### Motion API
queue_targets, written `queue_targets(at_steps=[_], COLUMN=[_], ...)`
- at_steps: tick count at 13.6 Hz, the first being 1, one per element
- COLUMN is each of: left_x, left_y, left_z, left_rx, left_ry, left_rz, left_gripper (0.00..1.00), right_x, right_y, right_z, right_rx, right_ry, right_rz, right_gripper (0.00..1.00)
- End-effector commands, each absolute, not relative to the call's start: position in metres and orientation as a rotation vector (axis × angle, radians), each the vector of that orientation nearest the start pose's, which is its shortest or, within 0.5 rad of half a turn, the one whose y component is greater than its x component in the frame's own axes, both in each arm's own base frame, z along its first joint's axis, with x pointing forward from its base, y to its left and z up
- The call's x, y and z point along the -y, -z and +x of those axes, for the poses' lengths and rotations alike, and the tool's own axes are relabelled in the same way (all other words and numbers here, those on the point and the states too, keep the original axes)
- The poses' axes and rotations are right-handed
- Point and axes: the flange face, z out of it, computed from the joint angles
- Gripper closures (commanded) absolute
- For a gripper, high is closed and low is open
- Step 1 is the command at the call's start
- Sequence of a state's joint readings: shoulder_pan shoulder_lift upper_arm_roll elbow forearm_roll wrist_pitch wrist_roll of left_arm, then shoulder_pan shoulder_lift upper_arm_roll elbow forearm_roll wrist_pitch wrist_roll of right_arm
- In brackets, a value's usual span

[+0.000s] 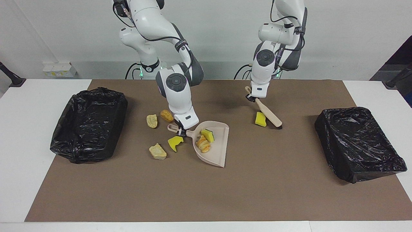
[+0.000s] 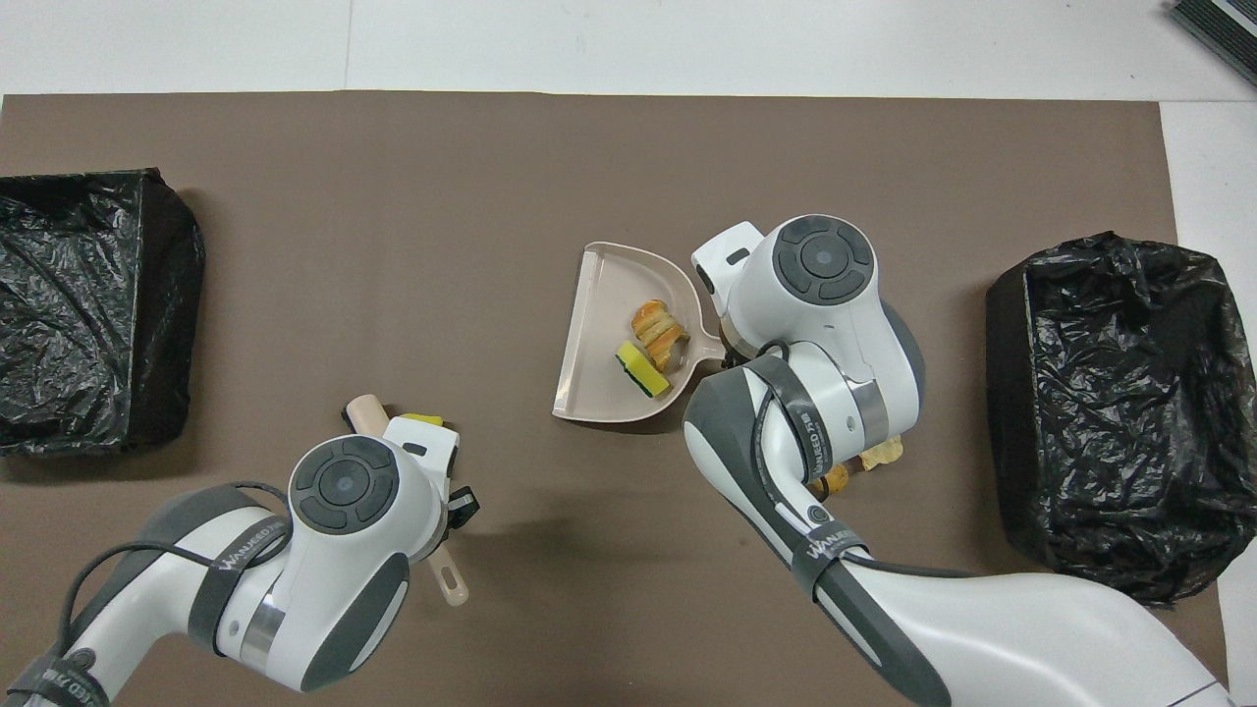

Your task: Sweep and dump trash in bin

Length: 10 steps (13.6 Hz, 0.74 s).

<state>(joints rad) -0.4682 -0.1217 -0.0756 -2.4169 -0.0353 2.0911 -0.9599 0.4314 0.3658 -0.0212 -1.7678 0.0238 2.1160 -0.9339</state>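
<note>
Both jaws are clamped: the left gripper (image 1: pixel 252 97) on the brush (image 1: pixel 268 115), the right gripper (image 1: pixel 181 130) on the dustpan (image 1: pixel 216 151) handle. Two trash pieces (image 1: pixel 206 140) lie in the pan; one yellow sponge (image 1: pixel 260 119) touches the brush. A hard stroke might flick it past the pan. Overhead, the arms hide most loose pieces.

Glossy crinkled black plastic bin liners (image 1: pixel 88 125); matt brown paper mat (image 1: pixel 206 193); smooth beige plastic dustpan (image 1: pixel 216 151).
</note>
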Motion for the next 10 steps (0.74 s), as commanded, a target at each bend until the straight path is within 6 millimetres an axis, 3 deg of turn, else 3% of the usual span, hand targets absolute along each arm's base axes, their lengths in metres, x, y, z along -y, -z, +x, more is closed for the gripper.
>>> queue_targets(at_steps=[1, 3, 7, 10], left_x=[0.257, 0.287, 0.356, 0.385], left_y=[-0.336, -0.346, -0.367, -0.376], left_z=[0.4, 0.413, 0.407, 0.402], left_rx=[0.547, 0.467, 0.322, 0.193], left_ry=[-0.251, -0.204, -0.083, -0.052], left_rz=[-3.031, -3.136, -3.272, -3.311], left_gripper=[1.0, 1.0, 1.0, 1.0], right_x=[-0.259, -0.259, -0.259, -0.26], right_y=[-0.351, -0.351, -0.351, -0.35], right_z=[0.592, 0.592, 0.592, 0.591], right_rx=[1.942, 1.944, 1.942, 1.944], right_ry=[0.003, 0.003, 0.003, 0.001], right_rz=[-2.439, -2.438, -2.439, -2.437], right_gripper=[1.0, 1.0, 1.0, 1.0])
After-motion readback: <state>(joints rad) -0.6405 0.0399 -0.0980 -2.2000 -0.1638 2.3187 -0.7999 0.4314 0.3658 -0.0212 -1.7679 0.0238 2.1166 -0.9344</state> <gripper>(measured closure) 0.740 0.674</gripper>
